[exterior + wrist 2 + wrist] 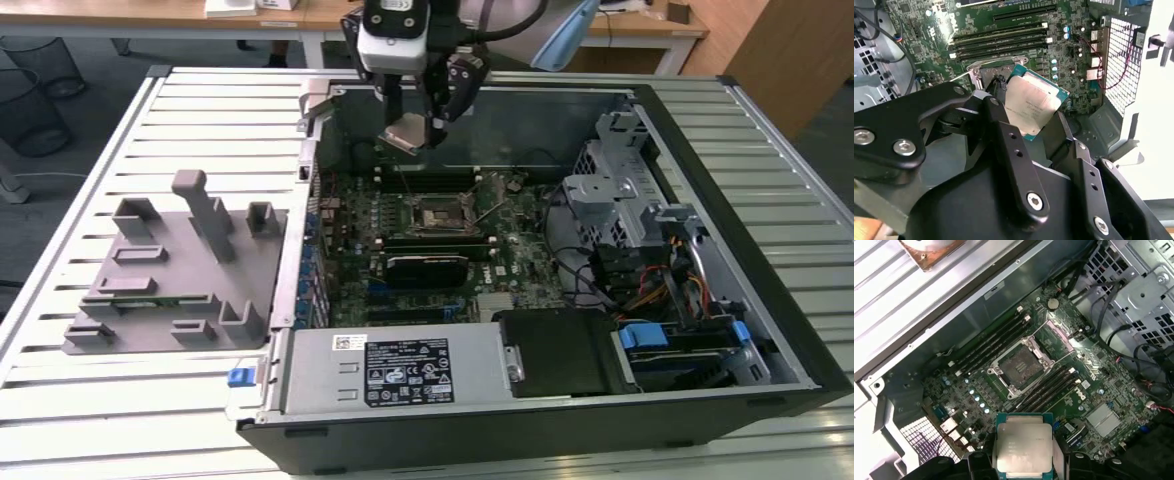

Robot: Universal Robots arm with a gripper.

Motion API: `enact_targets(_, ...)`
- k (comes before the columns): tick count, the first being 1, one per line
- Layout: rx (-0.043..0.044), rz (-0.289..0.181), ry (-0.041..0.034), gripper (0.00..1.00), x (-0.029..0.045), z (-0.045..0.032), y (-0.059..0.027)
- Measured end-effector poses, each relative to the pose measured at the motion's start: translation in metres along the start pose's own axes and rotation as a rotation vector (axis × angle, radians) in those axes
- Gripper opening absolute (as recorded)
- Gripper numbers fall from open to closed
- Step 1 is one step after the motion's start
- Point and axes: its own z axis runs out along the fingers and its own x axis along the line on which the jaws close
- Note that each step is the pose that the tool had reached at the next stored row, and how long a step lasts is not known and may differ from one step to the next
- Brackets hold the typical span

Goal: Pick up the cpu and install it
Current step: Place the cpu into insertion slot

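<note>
The end effector is clamped on the cpu, its two black fingers pressing on opposite edges of the chip. In the exterior view the cpu hangs in the air, clear of everything below, over the far part of an open computer case that lies on its side on the slatted table, toward the table's far edge. In both wrist views the chip's shiny metal top faces the camera, and its thin green edge shows between the fingers. Below it lies the green circuit board, and in the middle of that board sits the square socket with its metal frame swung open and nothing in it; the first wrist view shows the socket well apart from the held cpu, with rows of long black memory slots on either side. Near the table's edge on the exterior view's left stands a grey holder block with several upright posts.
</note>
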Motion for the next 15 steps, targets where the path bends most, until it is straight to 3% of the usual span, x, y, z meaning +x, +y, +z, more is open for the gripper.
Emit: enact_targets(15, 0.0014, 0.229, -0.0133, 0.53, 0.0003, 0.0037, -0.0002)
